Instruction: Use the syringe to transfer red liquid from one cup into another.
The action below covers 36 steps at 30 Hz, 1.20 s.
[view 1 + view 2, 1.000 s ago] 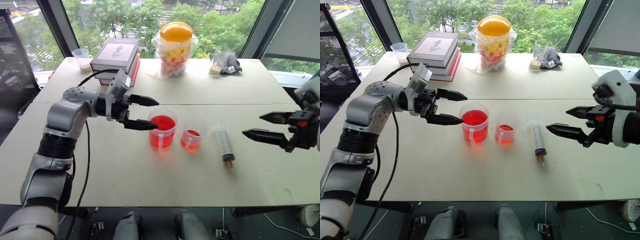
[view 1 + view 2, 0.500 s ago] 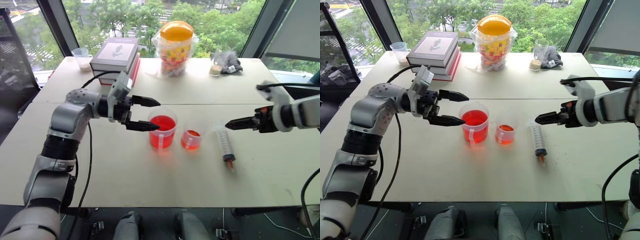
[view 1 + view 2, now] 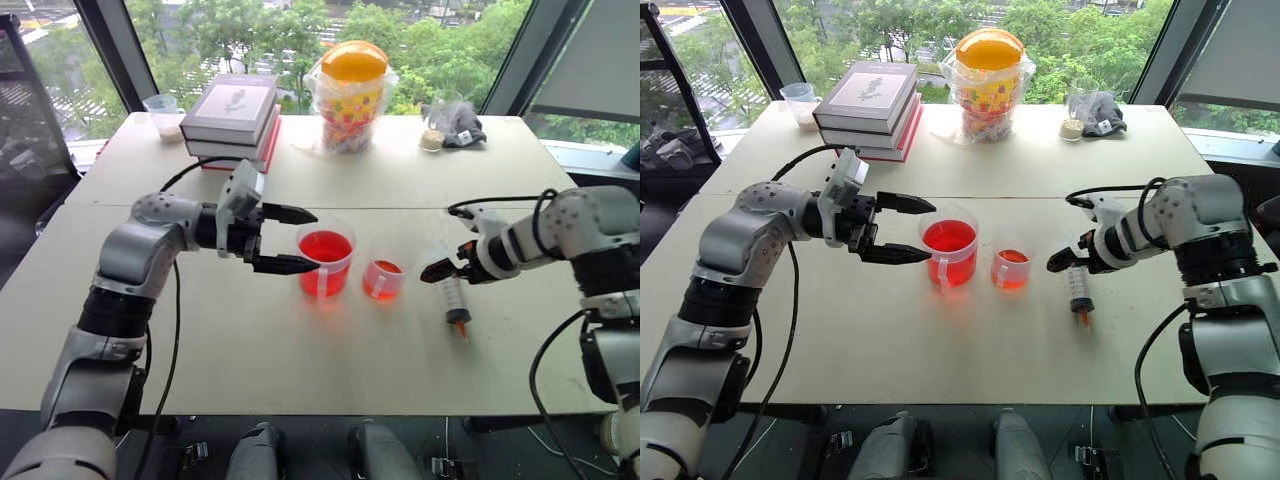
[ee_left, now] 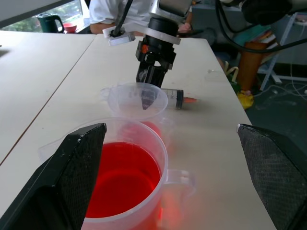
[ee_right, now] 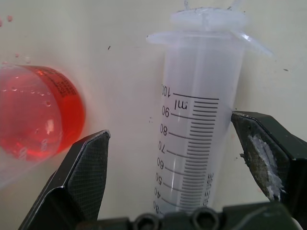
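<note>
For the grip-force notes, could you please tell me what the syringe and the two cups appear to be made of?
The syringe looks like smooth, translucent plastic: its milky barrel carries a printed black ml scale. The large cup and small cup are probably clear, glossy plastic, since the red liquid shows through their thin walls.

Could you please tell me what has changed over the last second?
The right tool swung in from the right and now straddles the syringe, open, not yet gripping. The left tool stays open at the large cup; that cup, the small cup and the syringe have not moved.
</note>
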{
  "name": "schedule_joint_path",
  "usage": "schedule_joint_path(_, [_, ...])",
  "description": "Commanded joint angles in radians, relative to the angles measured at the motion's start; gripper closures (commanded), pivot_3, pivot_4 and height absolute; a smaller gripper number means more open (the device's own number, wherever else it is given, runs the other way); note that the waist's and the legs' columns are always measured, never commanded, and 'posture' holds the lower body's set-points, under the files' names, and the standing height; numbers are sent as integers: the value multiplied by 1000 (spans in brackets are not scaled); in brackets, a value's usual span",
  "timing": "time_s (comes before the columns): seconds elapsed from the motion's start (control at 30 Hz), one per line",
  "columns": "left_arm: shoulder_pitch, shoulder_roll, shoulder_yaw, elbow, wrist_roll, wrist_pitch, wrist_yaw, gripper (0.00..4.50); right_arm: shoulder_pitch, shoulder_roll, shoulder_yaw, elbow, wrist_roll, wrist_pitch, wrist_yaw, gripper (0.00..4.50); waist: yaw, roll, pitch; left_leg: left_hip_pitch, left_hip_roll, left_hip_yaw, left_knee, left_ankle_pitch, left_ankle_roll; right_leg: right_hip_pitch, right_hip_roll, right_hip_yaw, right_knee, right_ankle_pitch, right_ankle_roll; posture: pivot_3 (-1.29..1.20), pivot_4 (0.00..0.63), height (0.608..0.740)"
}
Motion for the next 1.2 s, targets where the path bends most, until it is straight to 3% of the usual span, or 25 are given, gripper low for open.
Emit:
schedule_joint_path(0.03, [-2,10,35,-45,-26,1,9,0,-4,16,-6,-16,-55,6,19,123,1,0,0,0,0,0,0,0,0,0,0,0,0,0,0,0,150,740])
schedule_joint_path(0.27, [-10,7,31,-41,-27,-2,16,0,14,81,1,-9,-185,-1,61,123,-4,0,0,2,0,0,0,0,0,2,0,0,0,0,0,0,150,740])
schedule_joint_path(0.33, [-14,5,30,-38,-26,-4,18,0,17,85,5,-7,-221,-17,78,897,-3,0,0,3,0,0,0,0,0,3,0,0,0,0,0,0,150,740])
schedule_joint_path(0.47, [-17,4,29,-37,-27,-2,19,0,25,79,2,-15,-274,-25,122,2900,-5,0,0,3,0,0,1,0,-1,3,0,0,0,0,0,0,150,740])
schedule_joint_path(0.5, [-17,4,29,-36,-27,-3,20,0,29,78,0,-20,-283,-23,131,3051,-5,0,0,3,0,0,1,0,-1,3,1,0,0,0,0,0,150,740])
schedule_joint_path(0.7, [-32,-2,24,-20,-23,-8,18,0,58,45,-74,-107,-324,1,151,3059,-2,0,0,3,0,0,0,0,-1,3,1,0,0,0,0,0,150,740])
schedule_joint_path(0.8, [-48,3,26,-2,-19,-13,11,0,52,-4,-193,-213,-343,-12,139,3059,5,0,0,2,0,0,0,0,-1,2,0,0,0,0,0,0,150,740])
schedule_joint_path(0.93, [-77,5,29,35,-14,-22,1,0,61,-19,-348,-387,-368,-174,116,3059,3,0,0,0,-1,0,0,0,0,0,0,0,0,0,0,0,150,740])
schedule_joint_path(1.03, [-107,-3,36,69,-18,-25,0,0,60,34,-444,-501,-362,-334,118,3059,-3,0,0,0,0,0,-1,0,0,0,1,-1,0,0,1,0,150,740])
schedule_joint_path(1.2, [-175,-10,46,144,-14,-44,-8,0,70,229,-544,-709,-245,-542,165,3059,-3,0,0,1,1,0,-1,1,-1,0,3,-1,2,0,1,0,150,740])
